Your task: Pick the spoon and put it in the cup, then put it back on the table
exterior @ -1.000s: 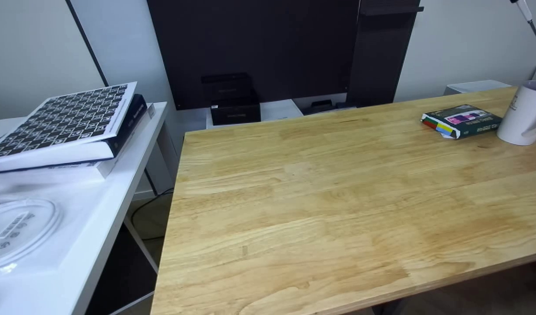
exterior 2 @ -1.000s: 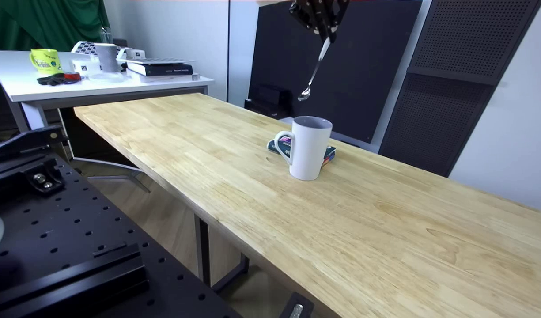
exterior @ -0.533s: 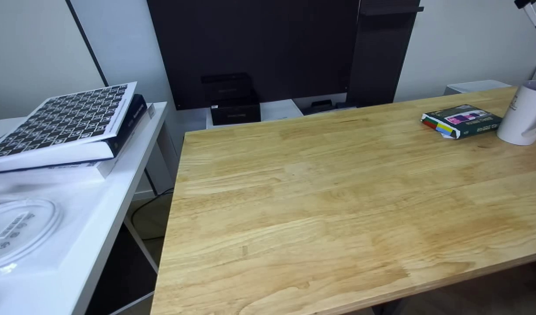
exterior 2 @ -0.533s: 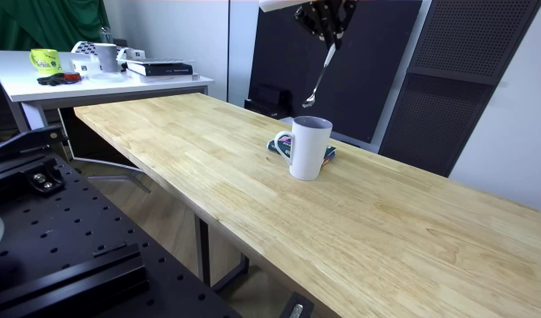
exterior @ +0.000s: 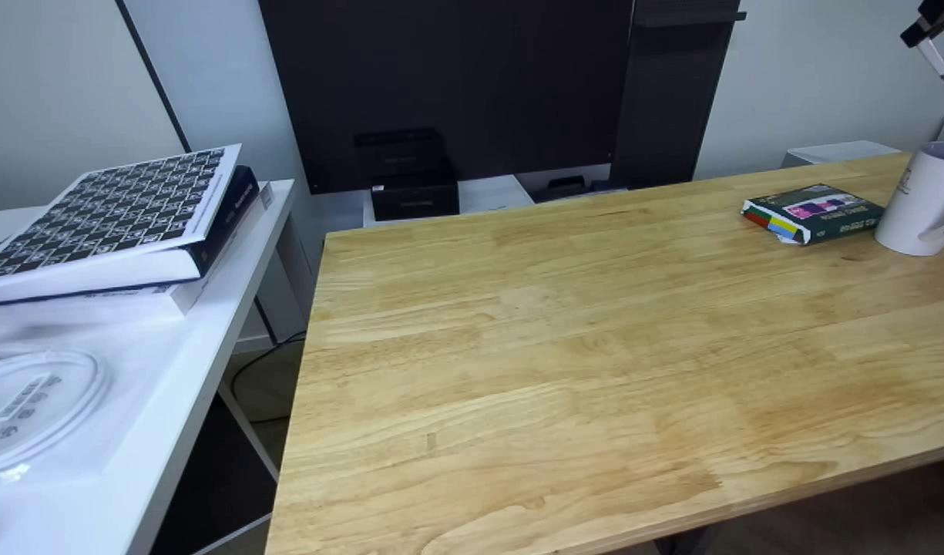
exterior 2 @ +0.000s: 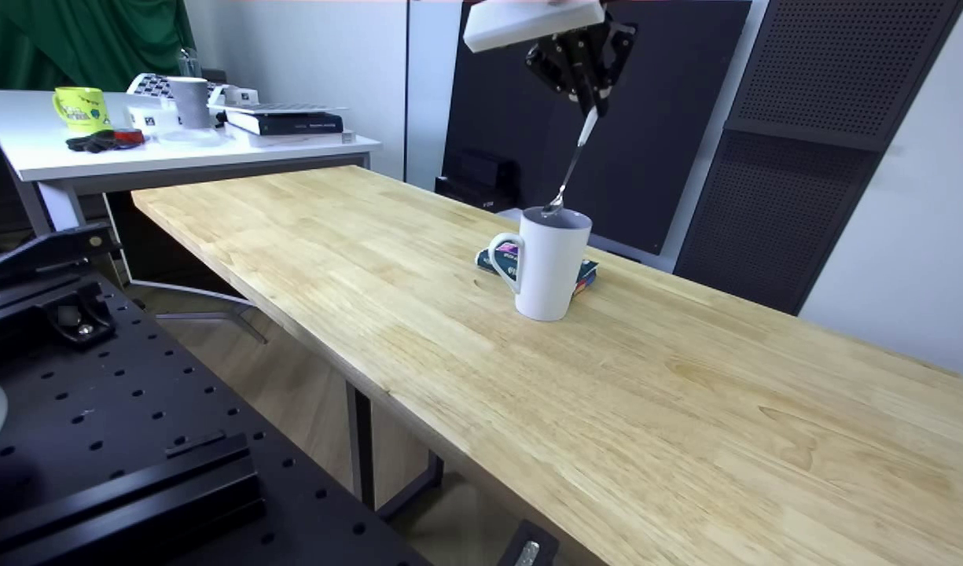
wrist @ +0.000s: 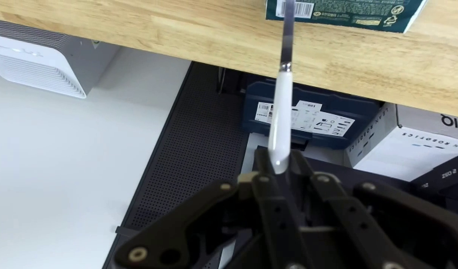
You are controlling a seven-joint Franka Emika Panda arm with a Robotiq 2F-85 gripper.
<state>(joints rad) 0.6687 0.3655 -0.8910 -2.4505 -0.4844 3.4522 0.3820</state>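
The hand [wrist: 280, 162] has the spoon [wrist: 283, 87] clamped by the very end of its white handle, probably so that almost the whole length hangs free to go into the cup [exterior 2: 552, 271] without the hand meeting the rim. The spoon slants, bowl lowest, and in an exterior view the bowl shows at the cup's mouth; from that angle I can't tell whether it is inside the rim or only over it.

The cup stands upright on the counter [exterior 2: 371, 275], open end up, its handle out to one side, which leaves the mouth clear for a tilted spoon. I take this for the putting-in step, with the laying back on the counter not yet done. A flat dark green pack [exterior: 814, 212] lies just beside the cup, seemingly with no part in the job.

As for writing, the wrist view gives the pack's barcode and a recycling mark, its fine print too small to read. Beyond the counter's edge, LEAN ROBOTICS can be read on a white carton [wrist: 410, 149], and on its greyer side TIQ stands upside down, the tail of a longer word. The cup has dark print too, seen in an exterior view, but not legible there
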